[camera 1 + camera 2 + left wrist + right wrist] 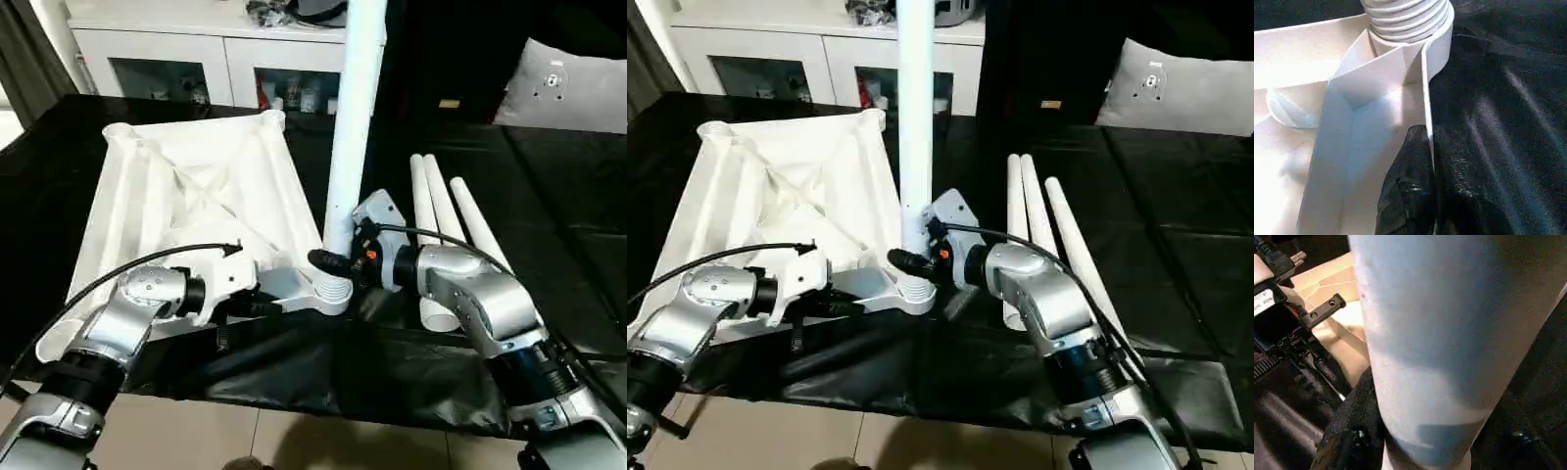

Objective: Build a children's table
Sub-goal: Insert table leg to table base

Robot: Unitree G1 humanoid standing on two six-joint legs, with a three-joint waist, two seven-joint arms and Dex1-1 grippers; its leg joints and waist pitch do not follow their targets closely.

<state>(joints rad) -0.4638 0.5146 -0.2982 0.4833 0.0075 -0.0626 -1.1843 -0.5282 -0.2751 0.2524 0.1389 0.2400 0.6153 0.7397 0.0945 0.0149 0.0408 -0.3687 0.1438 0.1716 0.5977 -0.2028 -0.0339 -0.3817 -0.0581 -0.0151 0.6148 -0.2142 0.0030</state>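
The table top [196,186] lies ribbed side up on the black cloth [549,186], at ten o'clock from the grippers. The left gripper [257,305] is clenched on the top's near edge wall, one black finger [1408,188] pressed against that wall, just beside the corner socket [331,294]. The right gripper [328,260] grasps the upright leg [351,127] low down, where its threaded end stands in that socket. Three spare legs [446,230] lie side by side at two o'clock. A white cabinet [216,54] stands at twelve o'clock.
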